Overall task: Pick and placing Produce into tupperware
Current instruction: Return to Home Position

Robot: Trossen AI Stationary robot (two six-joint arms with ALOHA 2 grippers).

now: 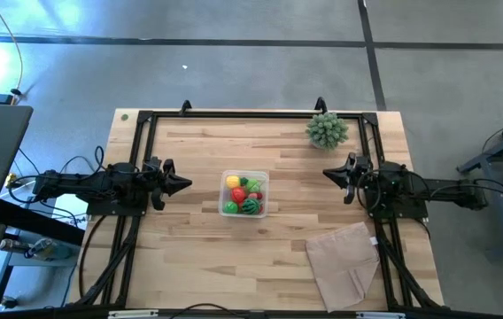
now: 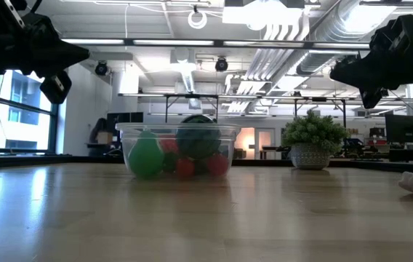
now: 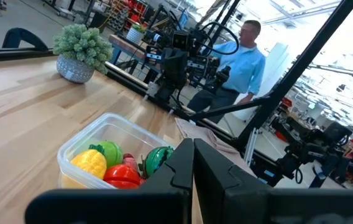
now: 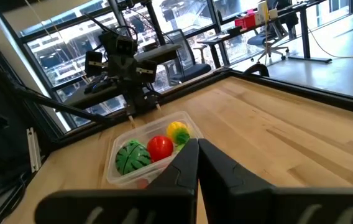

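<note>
You have the clear, round-cornered tupperware (image 1: 245, 174) standing upright near the middle of the table (image 1: 189, 257). Inside it you see the produce packed together: a yellow pineapple (image 1: 232, 182), a red tomato (image 1: 237, 194), a green striped melon (image 1: 251, 206) and a green round (image 1: 230, 209).

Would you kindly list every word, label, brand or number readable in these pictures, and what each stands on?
None can be read. The tupperware, the produce in it, the beige cloth and the table show no print; anything in the room behind is too small or blurred to read.
</note>
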